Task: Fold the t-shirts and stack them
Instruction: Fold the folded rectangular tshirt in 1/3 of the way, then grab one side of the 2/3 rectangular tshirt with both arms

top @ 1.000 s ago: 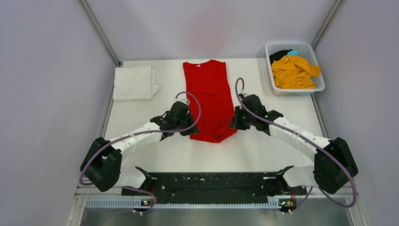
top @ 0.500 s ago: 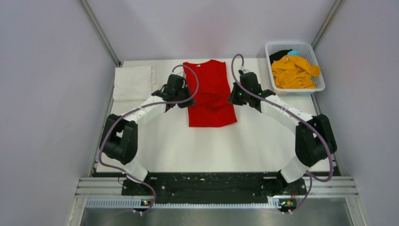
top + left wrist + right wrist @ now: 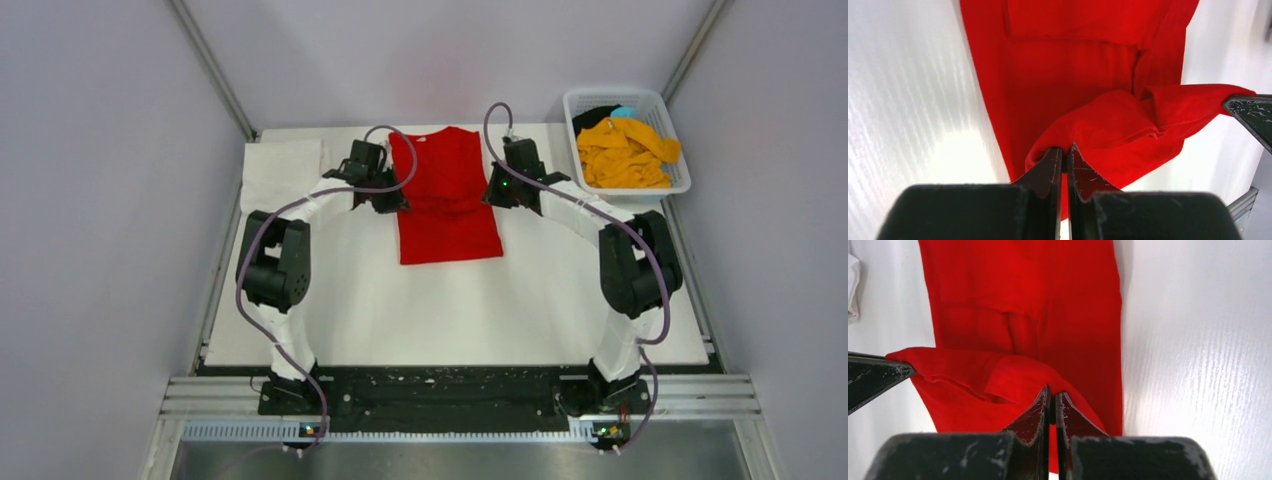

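Observation:
The bright red t-shirt [image 3: 448, 200] lies lengthwise in the middle of the table, its near end doubled back over the rest. My left gripper [image 3: 392, 203] is shut on its left hem corner [image 3: 1060, 145], held above the cloth. My right gripper [image 3: 492, 198] is shut on the right hem corner [image 3: 1048, 382]. The lifted hem sags between them. A folded white t-shirt [image 3: 283, 170] lies at the far left. An orange-yellow t-shirt [image 3: 625, 152] and a black one [image 3: 596, 115] sit in the basket.
The white lattice basket [image 3: 676, 185] stands at the far right corner with a small teal thing [image 3: 623, 112] in it. The white table [image 3: 450, 310] runs to the black rail at the near edge. Grey walls close in both sides.
Both grippers have carried the red t-shirt's near hem away from the bases towards the collar. The shirt has gone from laid out long to doubled over, and both arms have stretched forward.

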`<state>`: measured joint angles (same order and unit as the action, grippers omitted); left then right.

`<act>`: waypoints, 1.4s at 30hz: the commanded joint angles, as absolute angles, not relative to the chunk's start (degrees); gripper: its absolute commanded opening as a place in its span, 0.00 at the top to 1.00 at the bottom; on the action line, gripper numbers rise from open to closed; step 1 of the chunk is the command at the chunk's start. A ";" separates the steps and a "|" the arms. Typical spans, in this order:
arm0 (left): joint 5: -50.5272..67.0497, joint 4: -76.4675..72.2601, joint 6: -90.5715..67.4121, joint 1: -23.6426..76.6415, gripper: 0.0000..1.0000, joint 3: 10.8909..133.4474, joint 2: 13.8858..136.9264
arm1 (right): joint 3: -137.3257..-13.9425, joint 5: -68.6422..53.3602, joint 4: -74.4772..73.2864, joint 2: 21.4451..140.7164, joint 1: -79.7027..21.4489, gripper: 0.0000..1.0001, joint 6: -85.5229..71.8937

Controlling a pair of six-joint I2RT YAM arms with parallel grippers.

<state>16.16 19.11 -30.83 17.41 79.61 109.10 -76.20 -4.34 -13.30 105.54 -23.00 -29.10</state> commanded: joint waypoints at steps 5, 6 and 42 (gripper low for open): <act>18.71 18.98 -30.28 16.96 1.00 83.67 112.89 | -81.81 -4.93 -11.94 110.30 -21.13 1.00 -27.28; 18.63 18.96 -30.41 16.78 1.00 83.63 113.05 | -82.25 -4.92 -11.89 111.04 -21.10 0.99 -27.42; 15.77 8.03 -39.21 19.77 0.02 50.58 89.31 | -54.06 -7.40 -10.30 90.00 -20.61 0.01 -29.49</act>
<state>16.62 12.80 -35.57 18.17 54.48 91.72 -56.90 -5.39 -12.82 93.34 -21.19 -29.58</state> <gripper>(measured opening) 0.986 0.985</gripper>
